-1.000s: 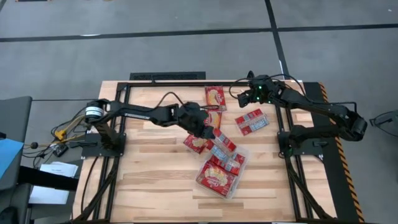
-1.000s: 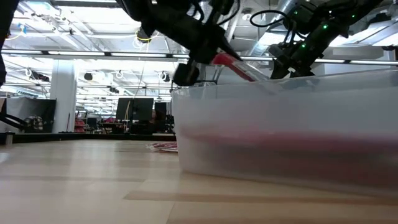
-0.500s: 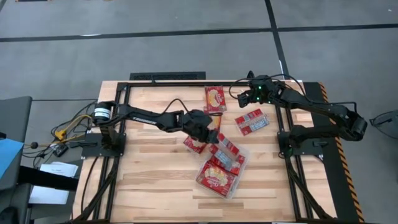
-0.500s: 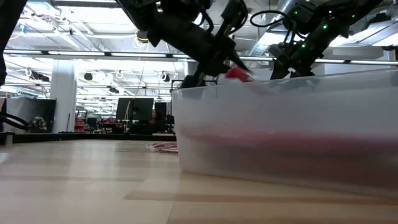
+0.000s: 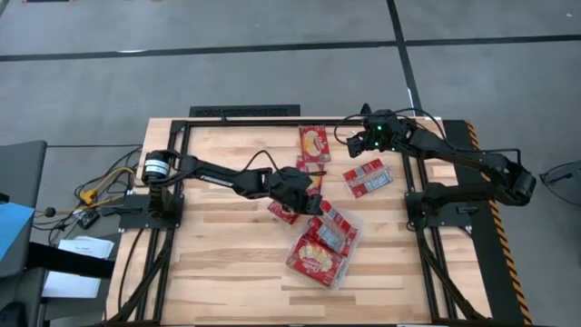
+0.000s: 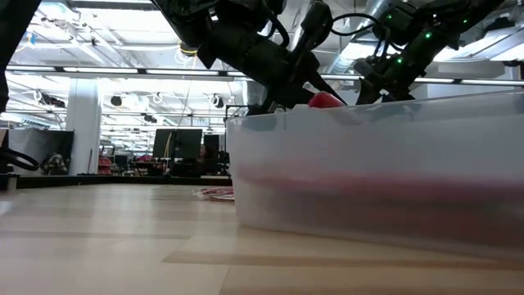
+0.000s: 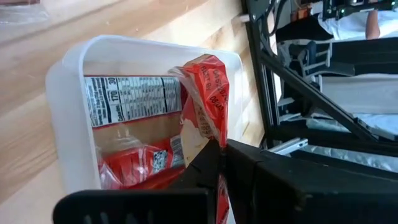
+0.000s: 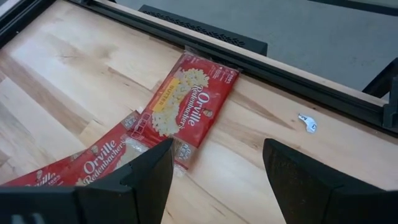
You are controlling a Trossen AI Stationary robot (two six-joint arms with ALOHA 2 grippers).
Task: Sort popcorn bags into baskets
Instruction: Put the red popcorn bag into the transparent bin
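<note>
Over the clear tray (image 7: 65,118), left claw (image 7: 217,158) grips 1 popcorn bag (image 7: 208,93).

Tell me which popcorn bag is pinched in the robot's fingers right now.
The crumpled red popcorn bag clamped by the left gripper over the clear tray. The other bags lie flat in the tray or on the table.

Table top (image 5: 218,263): pale wood planks, smooth, satin sheen. 
Frame (image 5: 245,113) round table: black metal, matt. 
Tray (image 7: 65,106): clear plastic, milky at walls, smooth. 
Popcorn bags (image 8: 189,106): red printed packets in glossy, crinkled film wrap. 
Arm links (image 5: 218,171): dark, matt. 
Right gripper fingers (image 8: 308,180): dark matt plastic. 
Floor (image 5: 272,73): grey, dull, seamed.
</note>
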